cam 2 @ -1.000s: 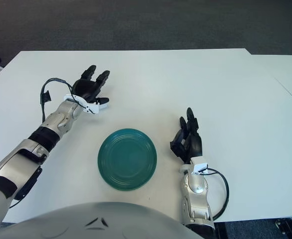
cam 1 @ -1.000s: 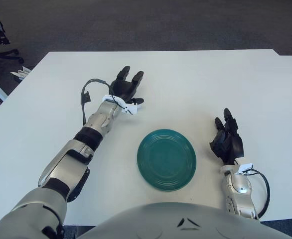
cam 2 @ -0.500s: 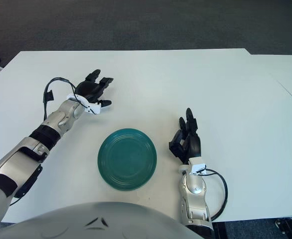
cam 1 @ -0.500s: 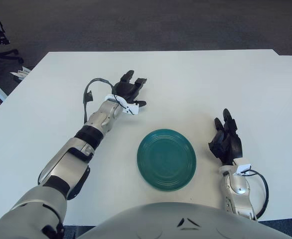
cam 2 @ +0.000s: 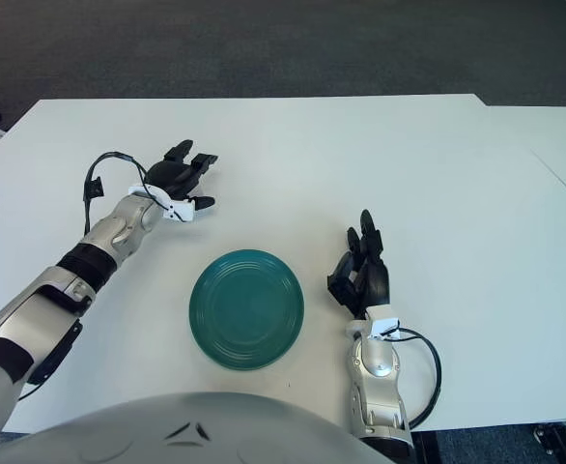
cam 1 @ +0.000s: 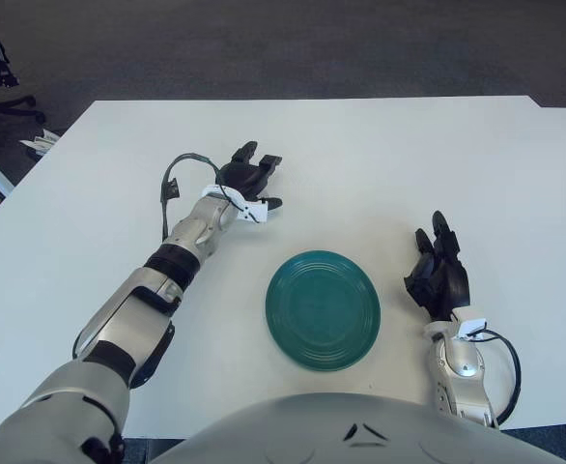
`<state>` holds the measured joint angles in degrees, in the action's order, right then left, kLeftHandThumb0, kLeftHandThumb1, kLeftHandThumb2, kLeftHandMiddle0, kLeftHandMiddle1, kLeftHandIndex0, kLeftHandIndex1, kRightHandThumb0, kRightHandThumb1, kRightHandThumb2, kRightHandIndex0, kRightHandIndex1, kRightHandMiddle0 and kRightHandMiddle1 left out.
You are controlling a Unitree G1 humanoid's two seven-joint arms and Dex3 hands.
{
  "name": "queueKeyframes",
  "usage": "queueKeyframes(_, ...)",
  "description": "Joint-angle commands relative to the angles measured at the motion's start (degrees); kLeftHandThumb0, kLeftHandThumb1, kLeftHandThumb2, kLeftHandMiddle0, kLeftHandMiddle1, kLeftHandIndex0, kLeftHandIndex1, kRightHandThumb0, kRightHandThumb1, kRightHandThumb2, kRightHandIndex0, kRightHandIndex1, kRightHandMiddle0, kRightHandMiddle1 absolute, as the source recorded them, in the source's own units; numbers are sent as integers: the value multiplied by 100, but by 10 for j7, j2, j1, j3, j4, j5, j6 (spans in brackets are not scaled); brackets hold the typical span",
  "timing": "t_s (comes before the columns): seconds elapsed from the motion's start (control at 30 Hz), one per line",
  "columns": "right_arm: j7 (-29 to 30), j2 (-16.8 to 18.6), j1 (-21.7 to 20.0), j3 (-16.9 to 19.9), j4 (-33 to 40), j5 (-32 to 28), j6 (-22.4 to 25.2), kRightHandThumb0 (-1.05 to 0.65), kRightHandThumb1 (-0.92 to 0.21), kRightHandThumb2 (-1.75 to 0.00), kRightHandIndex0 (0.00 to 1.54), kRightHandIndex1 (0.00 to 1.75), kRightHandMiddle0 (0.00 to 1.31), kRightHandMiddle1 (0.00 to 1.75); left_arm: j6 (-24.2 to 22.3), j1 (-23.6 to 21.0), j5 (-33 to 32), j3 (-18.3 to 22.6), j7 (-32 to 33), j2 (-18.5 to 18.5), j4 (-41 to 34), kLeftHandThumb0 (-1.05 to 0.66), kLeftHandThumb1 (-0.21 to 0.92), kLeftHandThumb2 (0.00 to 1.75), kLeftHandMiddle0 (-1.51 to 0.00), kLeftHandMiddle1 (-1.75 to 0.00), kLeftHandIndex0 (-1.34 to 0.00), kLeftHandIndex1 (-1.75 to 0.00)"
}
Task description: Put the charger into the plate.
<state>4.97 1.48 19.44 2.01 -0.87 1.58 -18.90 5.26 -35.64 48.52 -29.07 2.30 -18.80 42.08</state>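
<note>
The left hand (cam 1: 247,178) reaches out over the white tabletop (cam 1: 380,164) up and to the left of the green plate (cam 1: 323,309), its dark fingers curled downward, but no charger shows beneath or within them, so I cannot tell whether they hold it. The right hand (cam 1: 440,277) shows just right of the plate, fingers loosely extended and empty. The risk, as I judge it, is a blind grasp: the palm hides whatever lies under it, so the fingers may close on nothing or push the charger away.
</note>
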Motion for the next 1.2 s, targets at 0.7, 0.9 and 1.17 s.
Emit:
queueKeyframes(0.7, -7, 2, 17, -2, -47, -2, 25, -97, -92, -106, 0, 0, 0, 2, 12, -21, -1, -37, 78, 16, 135, -105, 92, 60, 0, 0, 0, -38)
queueKeyframes(0.9, -8, 0, 15, -2, -50, 0, 25, -97, -92, -106, 0, 0, 0, 1, 10, -27, -1, -47, 96, 21, 160, -105, 92, 62, 0, 0, 0, -32)
queueKeyframes(1.17, -7, -1, 14, -1, -53, 1, 23, -97, -92, -105, 0, 0, 0, 1, 15, -38, -6, -57, 106, 28, 194, -105, 92, 64, 0, 0, 0, -30)
